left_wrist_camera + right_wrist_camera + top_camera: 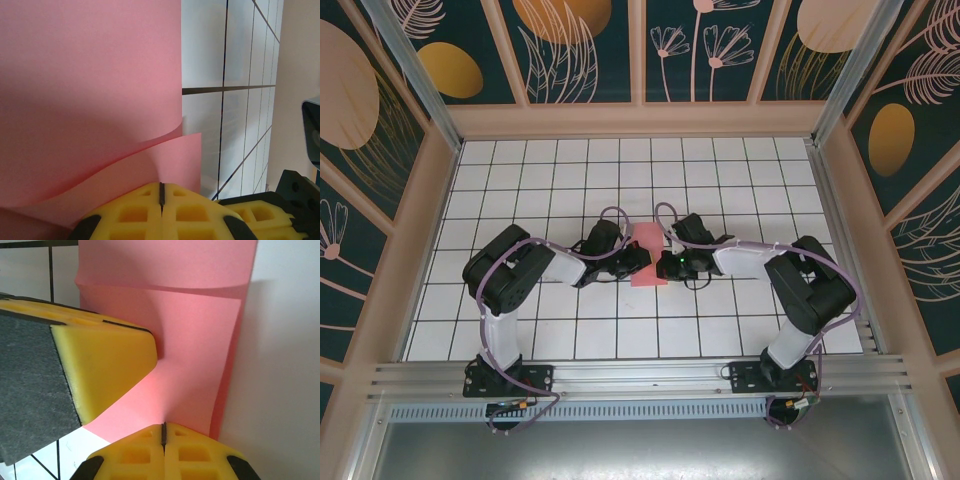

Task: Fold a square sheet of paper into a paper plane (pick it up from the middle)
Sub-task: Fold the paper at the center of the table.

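Observation:
The square sheet of paper (646,240) is pink-red and lies between my two grippers on the middle of the white grid table (570,180). It is bent over on itself, one layer curling over the other (90,90). My left gripper (632,262) is shut on the sheet's edge, its yellow fingertips (161,192) pinching the paper. From the opposite side my right gripper (665,265) is shut on the same sheet (195,365), fingertips (163,429) closed on it. The left gripper's yellow finger (100,360) presses the paper close by. A paper plane is out of view.
Both arms reach inward from their bases on the metal rail (640,375) at the near edge. Patterned walls (640,60) close in the table on three sides. The right gripper's yellow finger (260,215) sits at the lower right of the left wrist view.

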`<action>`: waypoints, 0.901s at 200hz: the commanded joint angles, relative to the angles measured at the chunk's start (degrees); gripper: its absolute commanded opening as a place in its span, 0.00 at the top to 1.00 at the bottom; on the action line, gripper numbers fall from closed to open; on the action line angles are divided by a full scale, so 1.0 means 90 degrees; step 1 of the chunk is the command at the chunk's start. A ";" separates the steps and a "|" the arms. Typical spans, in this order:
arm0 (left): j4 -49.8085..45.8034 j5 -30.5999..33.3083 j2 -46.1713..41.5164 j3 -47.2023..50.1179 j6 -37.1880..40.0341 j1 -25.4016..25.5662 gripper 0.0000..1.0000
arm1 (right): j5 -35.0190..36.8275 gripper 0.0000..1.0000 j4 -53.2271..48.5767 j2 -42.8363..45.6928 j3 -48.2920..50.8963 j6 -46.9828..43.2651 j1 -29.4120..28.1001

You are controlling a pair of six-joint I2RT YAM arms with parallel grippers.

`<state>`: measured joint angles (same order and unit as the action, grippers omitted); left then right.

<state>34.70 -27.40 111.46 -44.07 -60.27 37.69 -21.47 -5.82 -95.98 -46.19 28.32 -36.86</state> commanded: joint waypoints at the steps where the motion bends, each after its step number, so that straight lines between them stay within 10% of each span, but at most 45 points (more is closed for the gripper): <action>1: -0.0807 0.0418 0.0144 0.0209 0.0043 -0.0040 1.00 | 0.0168 1.00 -0.0320 0.0211 -0.0252 -0.0163 -0.0176; 180: -0.0915 0.0481 0.0163 0.0229 0.0058 -0.0038 1.00 | 0.0800 1.00 -0.0944 -0.0186 -0.0381 -0.0368 -0.0284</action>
<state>34.68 -27.33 111.46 -44.07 -60.27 37.69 -16.08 -10.94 -96.36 -48.66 26.63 -39.44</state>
